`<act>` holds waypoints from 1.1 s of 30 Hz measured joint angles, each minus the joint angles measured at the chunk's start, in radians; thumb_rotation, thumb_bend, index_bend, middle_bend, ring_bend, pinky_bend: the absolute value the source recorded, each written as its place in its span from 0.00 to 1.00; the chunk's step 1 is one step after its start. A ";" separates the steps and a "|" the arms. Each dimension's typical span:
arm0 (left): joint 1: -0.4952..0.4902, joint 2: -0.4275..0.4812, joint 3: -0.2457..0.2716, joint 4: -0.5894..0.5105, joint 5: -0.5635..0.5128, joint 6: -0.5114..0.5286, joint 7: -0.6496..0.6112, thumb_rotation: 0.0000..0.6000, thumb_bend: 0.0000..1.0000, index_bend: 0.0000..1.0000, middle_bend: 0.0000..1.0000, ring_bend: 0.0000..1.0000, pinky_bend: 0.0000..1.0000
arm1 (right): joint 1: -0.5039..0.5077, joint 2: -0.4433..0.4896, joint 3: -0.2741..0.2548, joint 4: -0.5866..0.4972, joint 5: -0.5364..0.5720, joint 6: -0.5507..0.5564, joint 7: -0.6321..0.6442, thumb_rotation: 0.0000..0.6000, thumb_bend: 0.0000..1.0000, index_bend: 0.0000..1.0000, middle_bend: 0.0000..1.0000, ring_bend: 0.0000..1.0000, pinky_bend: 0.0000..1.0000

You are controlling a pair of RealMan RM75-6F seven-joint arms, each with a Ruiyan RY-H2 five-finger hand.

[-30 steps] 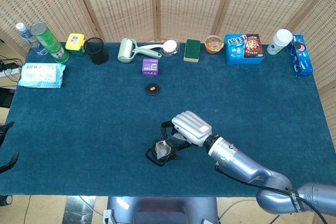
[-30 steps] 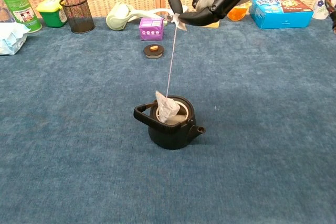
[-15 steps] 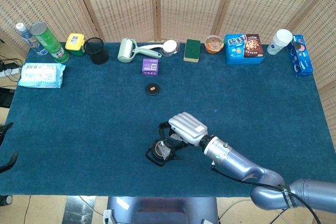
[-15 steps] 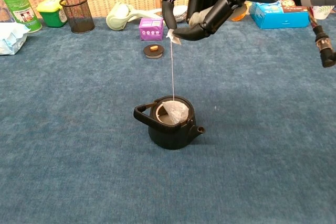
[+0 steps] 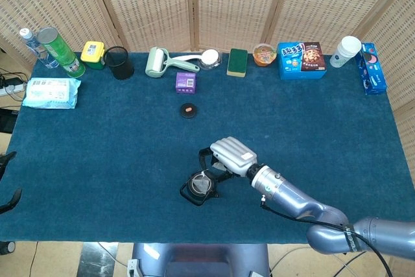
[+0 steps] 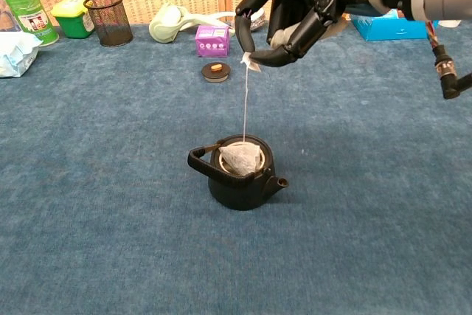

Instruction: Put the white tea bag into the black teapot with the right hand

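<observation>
While pinched at its paper tag by the fingers [image 6: 259,58] of the right hand [image 6: 295,12], the tea bag [image 6: 240,160] hangs on a near-vertical string, resting in the teapot [image 6: 237,182] mouth. Spout points right, handle left; bare worktop [image 6: 110,182] all round.

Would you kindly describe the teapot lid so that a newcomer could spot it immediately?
Start at the row of goods along the far edge of the blue table and find the purple box. Just in front of it, toward the teapot, lies the lid: a small flat black disc with a tan knob, the only item lying alone between row and pot.
</observation>
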 measured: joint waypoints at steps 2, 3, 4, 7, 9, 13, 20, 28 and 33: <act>0.000 0.000 0.000 0.000 -0.002 -0.002 0.000 1.00 0.45 0.03 0.14 0.00 0.12 | 0.002 -0.006 -0.002 0.011 0.007 -0.005 0.000 1.00 0.52 0.66 1.00 1.00 1.00; 0.000 0.000 0.000 0.001 -0.002 -0.003 0.000 1.00 0.45 0.03 0.14 0.00 0.12 | 0.003 -0.008 -0.004 0.016 0.009 -0.007 0.000 1.00 0.52 0.66 1.00 1.00 1.00; -0.001 0.000 -0.001 0.000 -0.002 -0.003 0.001 1.00 0.45 0.03 0.14 0.00 0.12 | 0.003 -0.011 -0.005 0.019 0.011 -0.008 0.000 1.00 0.52 0.66 1.00 1.00 1.00; -0.002 0.000 -0.001 -0.001 -0.001 -0.004 0.002 1.00 0.45 0.03 0.14 0.00 0.12 | 0.004 -0.016 -0.010 0.030 0.015 -0.015 0.001 1.00 0.52 0.66 1.00 1.00 1.00; -0.003 0.000 -0.001 -0.003 -0.001 -0.005 0.005 1.00 0.45 0.03 0.14 0.00 0.12 | 0.004 -0.020 -0.015 0.038 0.018 -0.022 0.000 1.00 0.52 0.66 1.00 1.00 1.00; -0.006 -0.001 -0.001 -0.010 0.002 -0.008 0.012 1.00 0.45 0.03 0.14 0.00 0.12 | 0.005 -0.036 -0.031 0.052 0.018 -0.034 -0.004 1.00 0.52 0.66 1.00 1.00 1.00; -0.005 0.004 -0.002 -0.017 -0.002 -0.008 0.019 1.00 0.45 0.03 0.14 0.00 0.12 | 0.007 -0.043 -0.040 0.086 0.032 -0.048 -0.010 1.00 0.52 0.66 1.00 1.00 1.00; -0.011 0.001 -0.002 -0.025 0.003 -0.013 0.029 1.00 0.45 0.03 0.14 0.00 0.12 | -0.005 0.003 -0.046 0.096 0.050 -0.062 -0.006 1.00 0.51 0.64 1.00 1.00 1.00; -0.013 0.003 -0.003 -0.034 0.004 -0.015 0.041 1.00 0.45 0.03 0.14 0.00 0.12 | -0.018 0.023 -0.058 0.120 0.041 -0.074 0.007 1.00 0.49 0.53 0.89 1.00 1.00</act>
